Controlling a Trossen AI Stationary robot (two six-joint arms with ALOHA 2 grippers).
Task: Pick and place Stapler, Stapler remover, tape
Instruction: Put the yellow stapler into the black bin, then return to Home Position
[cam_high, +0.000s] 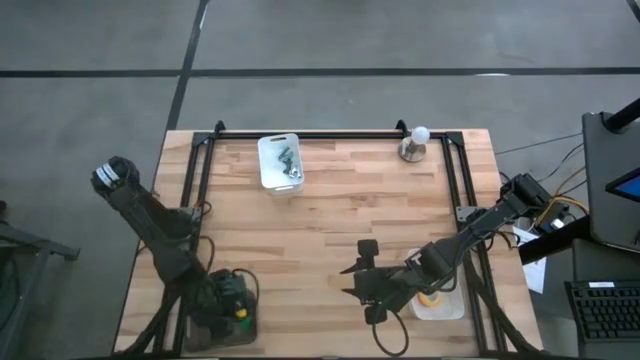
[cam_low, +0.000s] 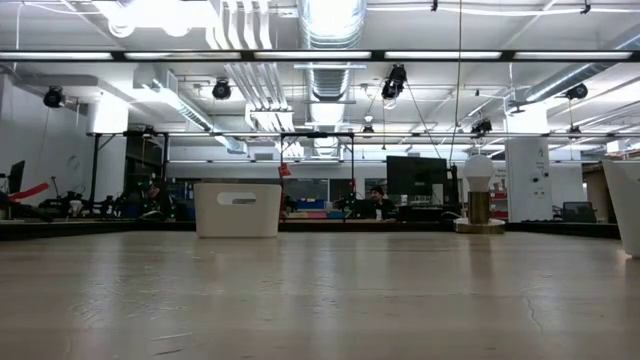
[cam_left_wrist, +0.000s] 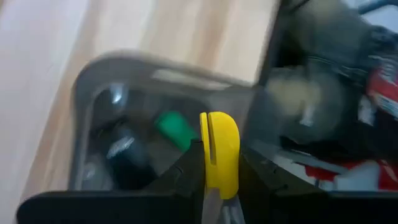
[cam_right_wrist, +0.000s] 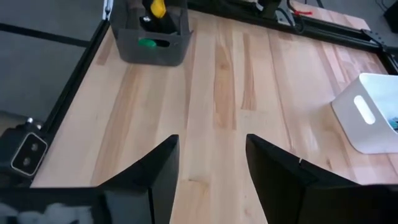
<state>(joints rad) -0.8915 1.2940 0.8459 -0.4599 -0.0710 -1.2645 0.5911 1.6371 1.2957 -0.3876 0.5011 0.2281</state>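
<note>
My left gripper (cam_left_wrist: 217, 186) hovers over a dark grey bin (cam_high: 222, 318) at the table's near left corner and is shut on a yellow stapler remover (cam_left_wrist: 219, 152). Inside the bin lie a green roll (cam_left_wrist: 175, 127) and dark items (cam_left_wrist: 127, 155) that I cannot tell apart. No stapler shows plainly. My right gripper (cam_right_wrist: 211, 168) is open above bare wood near the table's near middle (cam_high: 362, 282) and touches nothing. A yellowish ring (cam_high: 432, 297) lies in a white tray (cam_high: 450, 310) under the right arm. My left gripper pinches the yellow stapler remover between its two fingers (cam_left_wrist: 189, 168), which are on the remover's sides near its lower part (cam_left_wrist: 214, 177). The remover stands out of the hold, its rounded end pointing away from the wrist, lifted clear above the grey bin's opening.
A white bin (cam_high: 280, 162) with small items stands at the far edge, left of centre. A light bulb on a stand (cam_high: 414, 145) is at the far right. A black frame (cam_high: 330, 134) runs round the table. Bare wood (cam_high: 330, 220) fills the middle.
</note>
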